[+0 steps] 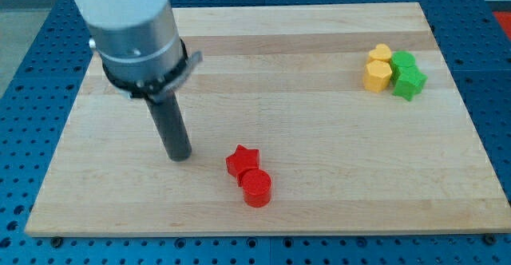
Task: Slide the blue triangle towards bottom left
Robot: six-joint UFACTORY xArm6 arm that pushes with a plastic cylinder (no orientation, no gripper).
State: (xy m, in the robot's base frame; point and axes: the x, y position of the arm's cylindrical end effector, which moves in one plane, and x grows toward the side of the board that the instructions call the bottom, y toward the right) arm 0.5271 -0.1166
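At the view's left, the arm [132,25] is seen entering from the top edge, its upper part cut off by the frame. A grey cylindrical housing with a dark collar is carried above a straight dark rod [170,125]. My tip [178,158] is set down on the wooden board [319,137], left of centre and toward the view's bottom. No jaws are carried by the rod, so nothing is spread, pressed together or pinched; the rod simply ends on the board, touching no block.

Just to the right of my tip, but apart from it, a red star [241,160] is seen, and a red cylinder [257,188] lies touching it on its lower right side.

At the view's upper right, well apart from the rod, four blocks are clustered tightly. A yellow block [379,54] of unclear shape sits behind a yellow hexagon-like block [377,76]; beside them a green block [403,61] and a green star-like block [410,82] are packed. Their outlines are too small to be made out firmly.

The blue triangle cannot be found anywhere in view; whether it is hidden behind the arm's housing cannot be told. Blue perforated surface [32,73] is seen around the board.
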